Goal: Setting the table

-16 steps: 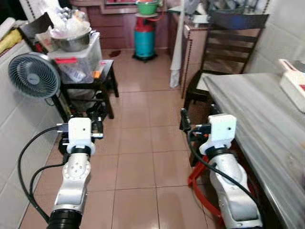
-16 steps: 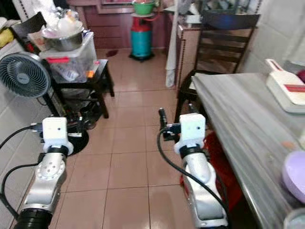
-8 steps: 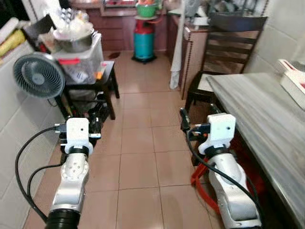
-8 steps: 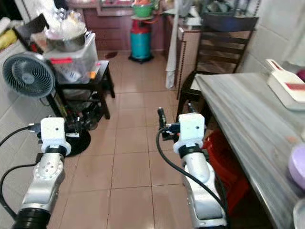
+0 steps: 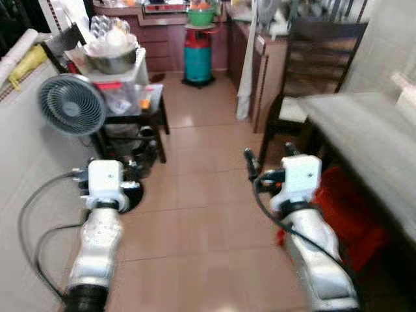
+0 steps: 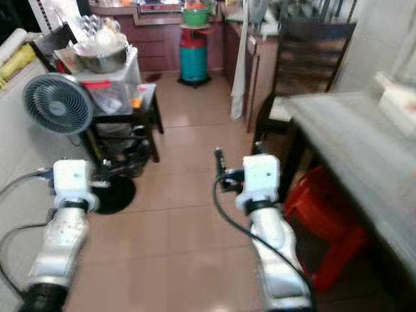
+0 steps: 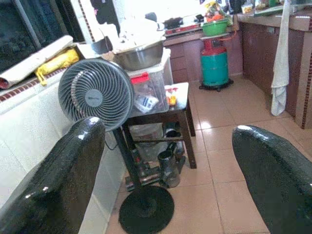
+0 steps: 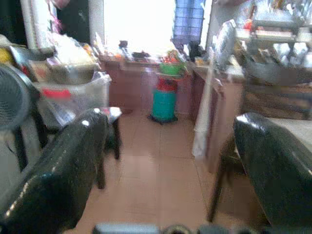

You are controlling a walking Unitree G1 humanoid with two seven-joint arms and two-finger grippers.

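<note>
The grey stone-topped table [image 6: 351, 149] stands along the right, beside the right arm. A white object [image 6: 398, 101], blurred, lies on its far part. A dark wooden chair [image 6: 305, 71] stands at its far end.

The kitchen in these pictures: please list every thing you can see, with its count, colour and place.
Fan: one, grey-blue, on a black stand at the left wall.
Side table: one, black, right of the fan.
Box: one, clear with a red tag, on the side table.
Bowl: one, steel, on the box.
Gas cylinder: one, teal and red, at the far wall.
Basin: one, green, on top of the gas cylinder.
Towel: one, white, hanging from the brown counter.
Chair: one, dark wood, at the table's far end.
Table: one, grey, on the right.
Stool: one, red, under the table.
Left gripper: open, empty.
Right gripper: open, empty.
</note>
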